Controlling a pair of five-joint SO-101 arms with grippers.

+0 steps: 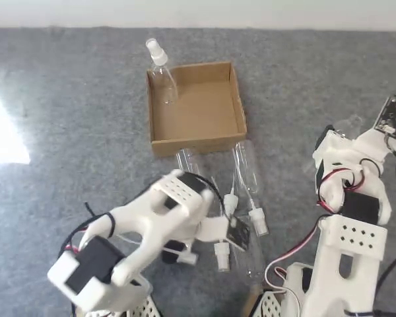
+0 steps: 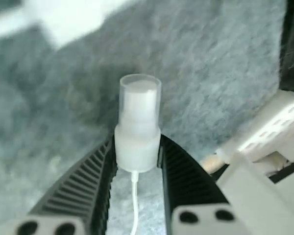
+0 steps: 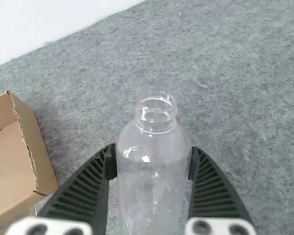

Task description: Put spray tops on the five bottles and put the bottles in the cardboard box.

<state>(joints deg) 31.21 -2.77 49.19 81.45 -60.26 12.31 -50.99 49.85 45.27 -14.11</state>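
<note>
— What do the left fingers (image 2: pixel 95 171) hold?
— One spray top (image 2: pixel 138 122), pinched tight at its collar, with its tube hanging between them. The right fingers (image 3: pixel 88 186) clamp one uncapped bottle (image 3: pixel 154 161) at the shoulders.
— And farther out?
— The high view adds the rest. One capped bottle (image 1: pixel 162 72) leans in the cardboard box's (image 1: pixel 198 142) far left corner. Two bottles (image 1: pixel 245 165) lie on the grey surface (image 1: pixel 66 99) by its near wall, and three white tops (image 1: pixel 257 221) lie near them.

grey carpet (image 1: pixel 66 99), white wall (image 1: pixel 198 12)
</note>
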